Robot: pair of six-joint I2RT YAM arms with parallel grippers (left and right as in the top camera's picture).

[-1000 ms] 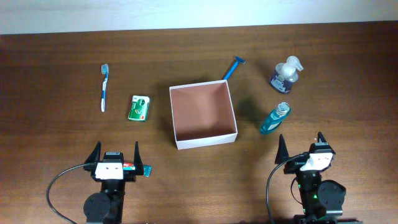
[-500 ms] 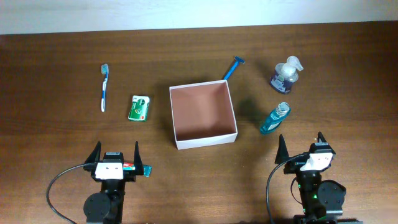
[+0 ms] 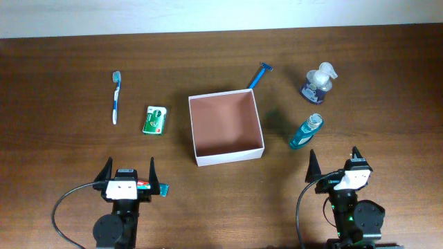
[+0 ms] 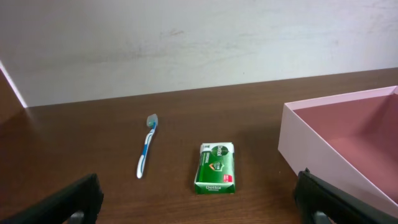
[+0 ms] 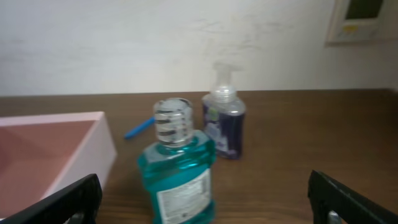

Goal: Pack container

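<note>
The left gripper (image 3: 129, 166) and right gripper (image 3: 333, 160) are seen wide open and empty at the near side. The container (image 3: 225, 124) is placed farther back between them, with a green packet (image 3: 156, 119) to its left and a blue bottle (image 3: 306, 131) to its right.

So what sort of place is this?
Probably a robotics test bench, not a home: the left gripper and right gripper sit open at a wooden table, with a toothbrush, teal bottle and empty container laid out.
</note>
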